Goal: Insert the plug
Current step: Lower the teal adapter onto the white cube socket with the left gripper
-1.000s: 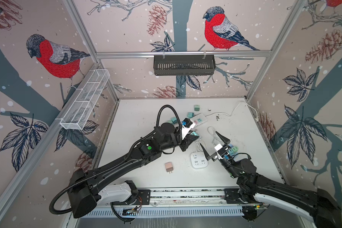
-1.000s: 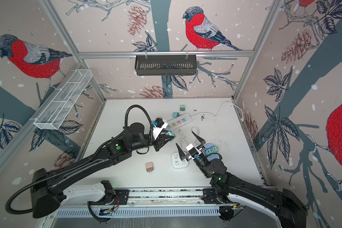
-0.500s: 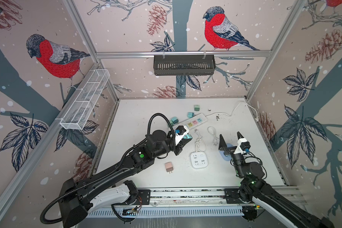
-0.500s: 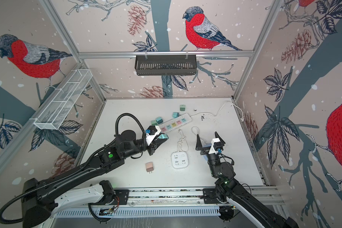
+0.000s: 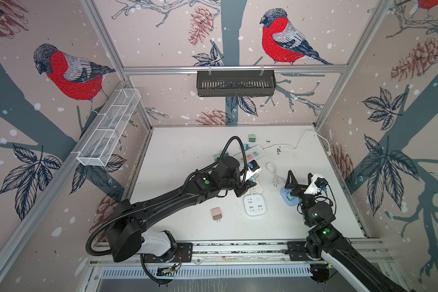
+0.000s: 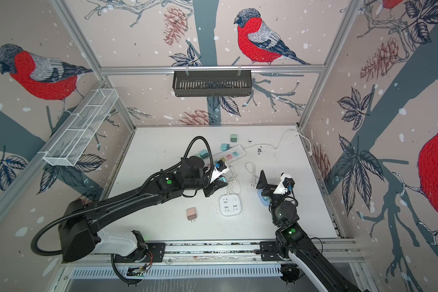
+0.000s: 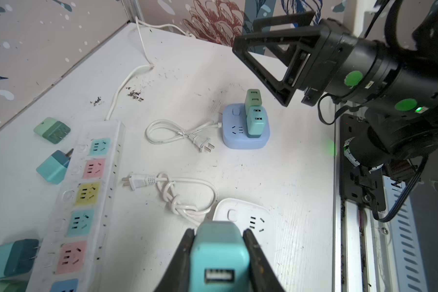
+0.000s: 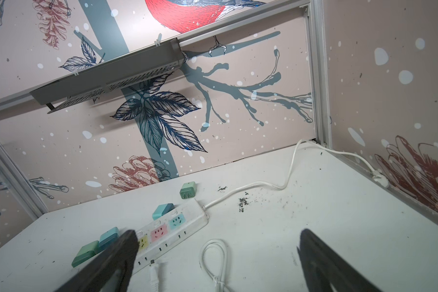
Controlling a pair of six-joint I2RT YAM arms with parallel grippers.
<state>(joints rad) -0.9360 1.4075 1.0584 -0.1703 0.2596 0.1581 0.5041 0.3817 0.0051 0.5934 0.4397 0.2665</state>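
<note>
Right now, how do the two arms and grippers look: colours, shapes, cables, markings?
Both the left arm and the right arm are black, with round green stickers and white shells at the base. A ribbed black hose loops along the left one. Each wrist carries a white camera mount. The right gripper has black fingers shaped as open triangles; the left gripper is black too.

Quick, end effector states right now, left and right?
Left end effector: closed on a teal USB charger plug.
Right end effector: open, holding nothing.
</note>
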